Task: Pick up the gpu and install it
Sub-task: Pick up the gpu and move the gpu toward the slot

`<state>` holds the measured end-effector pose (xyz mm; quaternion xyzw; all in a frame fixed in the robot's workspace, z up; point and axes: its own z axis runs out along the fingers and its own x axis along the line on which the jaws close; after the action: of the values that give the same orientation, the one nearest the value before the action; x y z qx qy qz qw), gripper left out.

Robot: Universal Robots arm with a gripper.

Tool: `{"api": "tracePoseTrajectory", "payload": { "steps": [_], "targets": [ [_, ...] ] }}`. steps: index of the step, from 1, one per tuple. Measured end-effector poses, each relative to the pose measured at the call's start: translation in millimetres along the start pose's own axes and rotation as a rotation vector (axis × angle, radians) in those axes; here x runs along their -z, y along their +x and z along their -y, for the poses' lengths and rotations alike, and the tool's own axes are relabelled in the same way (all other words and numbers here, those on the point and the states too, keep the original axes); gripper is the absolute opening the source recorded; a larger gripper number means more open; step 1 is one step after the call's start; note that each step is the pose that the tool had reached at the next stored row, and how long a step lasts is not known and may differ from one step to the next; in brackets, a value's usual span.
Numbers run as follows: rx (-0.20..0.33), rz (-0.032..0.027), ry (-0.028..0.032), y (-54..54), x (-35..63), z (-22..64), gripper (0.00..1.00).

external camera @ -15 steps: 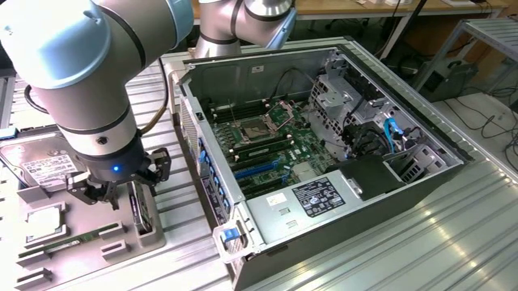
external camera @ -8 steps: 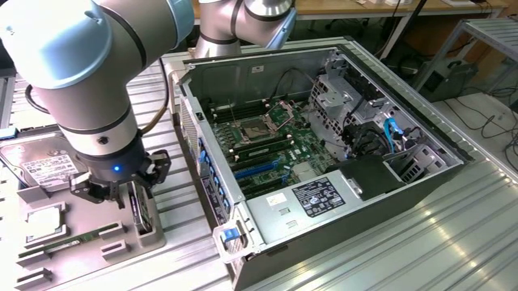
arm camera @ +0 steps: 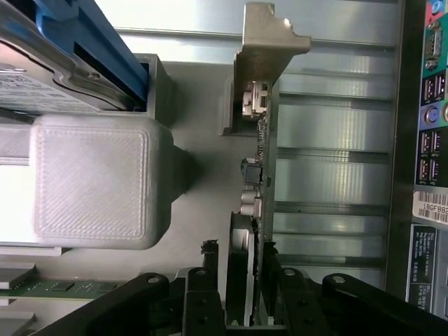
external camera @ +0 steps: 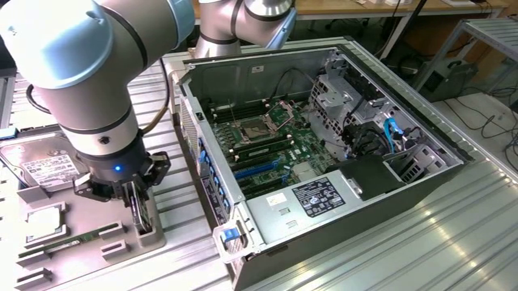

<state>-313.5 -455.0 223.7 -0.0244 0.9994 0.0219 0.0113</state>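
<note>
Now — tool (external camera: 137, 206): lowered over the upper edge of the gpu (arm camera: 255, 175); clamped or apart, I cannot tell.
gpu: standing on edge in a slot of the grey holder (external camera: 89, 212), with its silver bracket (arm camera: 269, 42) at the end away from the tool.
Holder: on the counter (external camera: 453, 242), at 8 o'clock of the open computer case (external camera: 324, 151) in the exterior view.
Hard drive (external camera: 36, 160): in the holder, at 10 o'clock of the tool.
Memory stick (external camera: 73, 240): standing on edge — at 8 o'clock of the tool.
</note>
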Motion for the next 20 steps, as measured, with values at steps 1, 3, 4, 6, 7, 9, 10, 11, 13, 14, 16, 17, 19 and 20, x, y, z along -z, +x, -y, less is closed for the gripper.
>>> {"api": "tracePoseTrajectory", "payload": {
  "steps": [1, 3, 4, 6, 7, 9, 10, 11, 13, 14, 16, 17, 19, 20],
  "targets": [
    [0.000, 0.0001, -0.0001, -0.5, -0.1, 0.0, 0.36],
    [0.000, -0.0001, 0.0001, -1.3, -0.1, 0.1, 0.36],
    [0.000, 0.0000, 0.0000, -1.8, -0.2, 0.1, 0.36],
    [0.000, 0.0001, 0.0000, -2.7, -0.3, 0.1, 0.35],
    [0.000, 0.0000, 0.0000, -3.0, -0.3, 0.2, 0.28],
    [0.000, -0.0001, 0.0001, -3.4, -0.3, 0.2, 0.28],
    [0.000, 0.0000, 0.0001, -3.4, -0.3, 0.2, 0.28],
    [0.000, 0.0000, 0.0001, -3.5, -0.3, 0.2, 0.28],
    [0.000, -0.0001, 0.0001, -3.5, -0.3, 0.2, 0.28],
    [0.000, -0.0001, 0.0001, -3.5, -0.3, 0.2, 0.28],
    [0.000, -0.0001, 0.0001, -3.5, -0.3, 0.2, 0.28],
    [0.000, -0.0001, 0.0001, -3.5, -0.3, 0.2, 0.28],
    [0.000, -0.0001, 0.0001, -3.5, -0.3, 0.2, 0.28],
    [0.000, -0.0001, 0.0001, -3.5, -0.3, 0.2, 0.28]
  ]
}}
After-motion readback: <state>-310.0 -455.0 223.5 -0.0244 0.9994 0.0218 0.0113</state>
